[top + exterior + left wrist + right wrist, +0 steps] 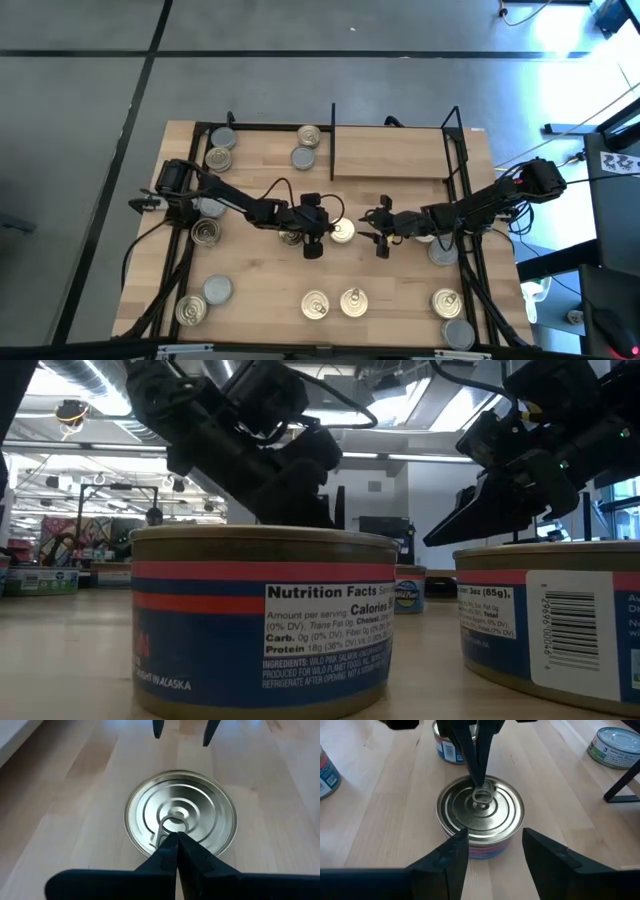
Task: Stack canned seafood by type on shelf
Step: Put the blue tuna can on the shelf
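A gold pull-tab tin [343, 231] [180, 812] [480, 815] stands upright on the wooden tabletop at mid-table. My left gripper [330, 231] [176, 837] is shut, its tips down on the tin's lid. My right gripper [372, 229] [495, 835] is open just to the tin's right, its fingers above the height of the tin's lid, without touching it. The shelf [390, 152], with its black divider [332, 140], lies at the far edge. Several tins [303, 157] stand in the bay left of the divider. My left gripper sets its shut fingertips [480, 782] on the lid's pull tab [173, 823], at the lid's centre. The fingers slant down from the table's left. I cannot tell whether they pinch the tab or only rest on it. The tin stands flat on the table.
Loose tins stand along the near edge [316, 304] [447, 302] and at the left [207, 232]; one [443, 250] sits under my right arm. Two tins [265, 620] [550, 620] fill the front of the low view. Black frame bars [465, 200] edge the table.
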Available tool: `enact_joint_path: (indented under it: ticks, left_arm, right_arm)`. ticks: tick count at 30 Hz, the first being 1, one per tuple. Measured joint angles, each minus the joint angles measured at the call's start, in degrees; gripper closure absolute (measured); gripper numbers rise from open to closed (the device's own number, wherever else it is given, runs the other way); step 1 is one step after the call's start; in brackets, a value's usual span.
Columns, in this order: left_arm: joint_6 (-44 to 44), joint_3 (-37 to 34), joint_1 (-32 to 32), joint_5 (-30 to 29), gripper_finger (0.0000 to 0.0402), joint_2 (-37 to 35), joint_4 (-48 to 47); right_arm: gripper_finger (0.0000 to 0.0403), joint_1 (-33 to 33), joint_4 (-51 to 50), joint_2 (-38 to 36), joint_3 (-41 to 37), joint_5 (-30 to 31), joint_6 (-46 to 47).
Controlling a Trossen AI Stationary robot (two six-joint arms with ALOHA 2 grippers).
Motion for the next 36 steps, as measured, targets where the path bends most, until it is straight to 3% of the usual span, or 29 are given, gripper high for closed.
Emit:
enact_joint_path:
  ticks: [17, 29, 36]
  left_arm:
    - [-0.01, -1.70, 0.13, -0.49, 0.0400, -1.04, -5.10]
    - [-1.47, -10.09, 0.13, -0.42, 0.0398, -0.82, 11.17]
    - [-2.41, -11.05, 0.13, -0.37, 0.0400, -0.82, 12.39]
  right_arm:
    - [0.0217, 0.02, -1.12, 0.00, 0.00, -1.89, -3.73]
    - [0.0217, 0.03, 0.07, 0.29, 0.00, -1.95, -7.89]
    - [0.0217, 0.02, 3.65, 3.33, 0.02, -1.95, -10.85]
